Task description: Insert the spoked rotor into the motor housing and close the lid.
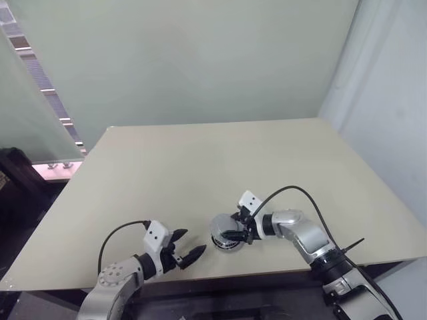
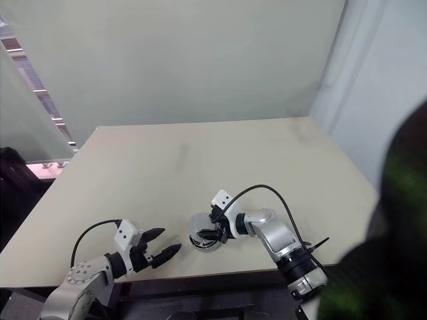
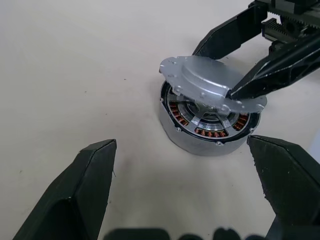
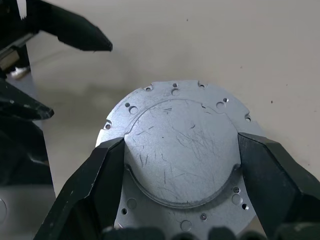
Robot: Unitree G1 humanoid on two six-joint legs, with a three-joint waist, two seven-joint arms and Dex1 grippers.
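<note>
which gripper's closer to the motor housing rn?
Right. The right gripper is directly over the motor housing, gripping the lid tilted above it. The left gripper sits open beside it, apart.

- The surface is a broad, pale beige top with a matte finish, its far edge at twelve o'clock close to the wall.
- A plain, pale green wall rises behind it, evenly lit and bare.
- At two o'clock a whitish panel or curtain runs down beside the surface's corner.
- At ten o'clock a frosted glass partition leans across; past it striped ceiling lights recede.
- At nine o'clock a dark piece of furniture sits low, with a pinkish glow just beside it.
</note>
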